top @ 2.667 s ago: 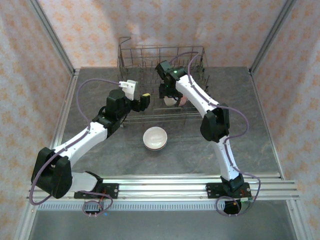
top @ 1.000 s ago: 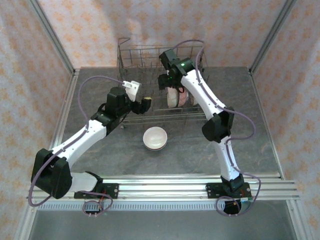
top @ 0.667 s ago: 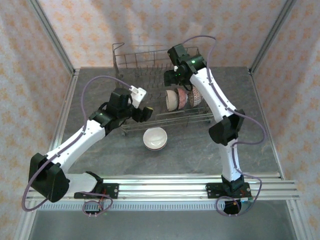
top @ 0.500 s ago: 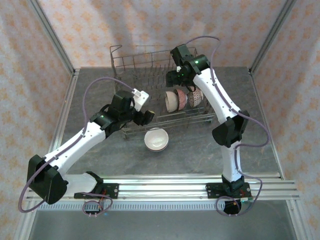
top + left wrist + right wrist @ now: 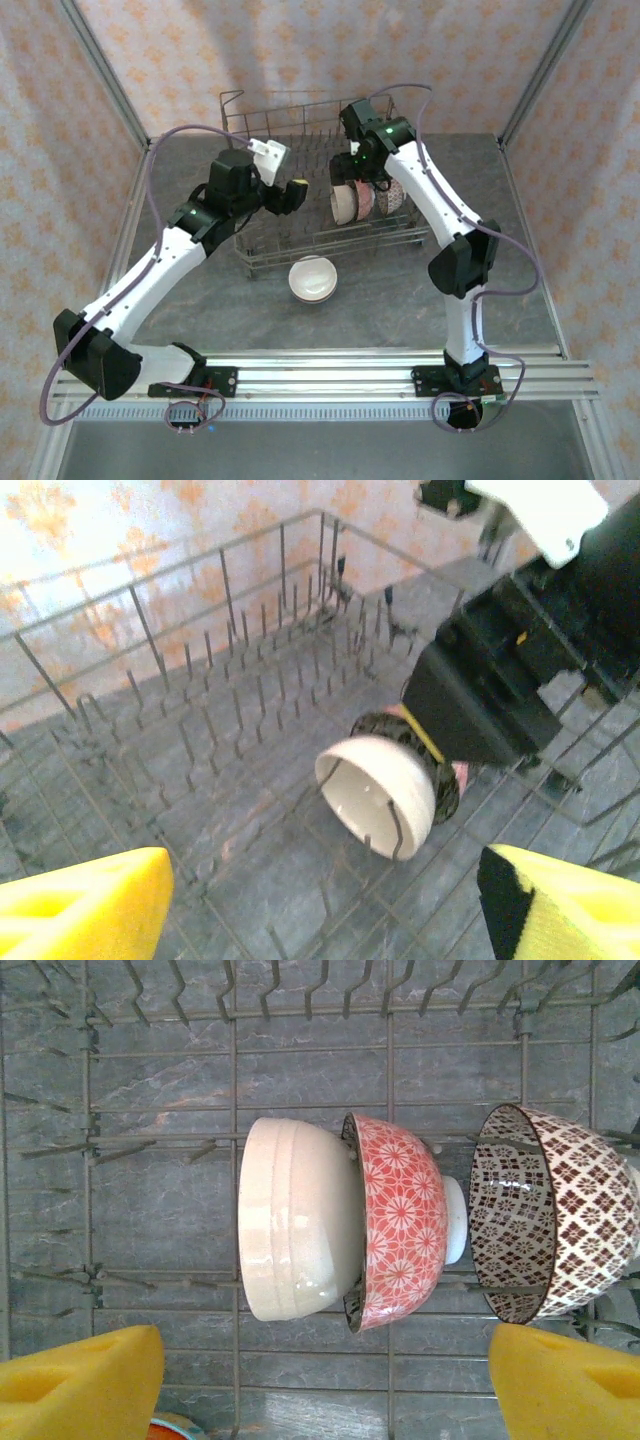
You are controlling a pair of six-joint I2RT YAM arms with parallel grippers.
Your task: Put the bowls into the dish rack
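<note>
Left gripper (image 5: 320,885): jaws spread wide, nothing between the yellow pads (image 5: 80,905). It hovers over the left half of the dish rack (image 5: 300,98), facing the racked bowls.
Right gripper (image 5: 320,1380): jaws spread wide, empty. It hangs directly above the racked bowls.
Racked bowls: cream bowl (image 5: 295,1232), red floral bowl (image 5: 402,1230) and brown diamond-patterned bowl (image 5: 555,1228) stand on edge between the tines, right of centre in the rack. The cream and red bowls are nested and touching; the brown one stands just apart.
Loose bowl: white bowl (image 5: 312,278) sits upright on the table (image 5: 380,300), just beside the rack's near rail. Whether it touches the rail cannot be told.
Rack position: skewed to the table edge.
Risk, collision: both grippers work over the same part of the rack. A reach by either one may strike the other.
Risk, toppling: the nested pair shares one slot. A knock from the right gripper may tip it against the brown bowl.
Risk, snagging: open fingers close to upright tines may hook a wire and drag the rack, which looks unfixed.
Risk, pickup: the white bowl lies close to the rail. A finger lowered on its far side may jam against the wire, and glazed ceramic may slip from a rim pinch.
</note>
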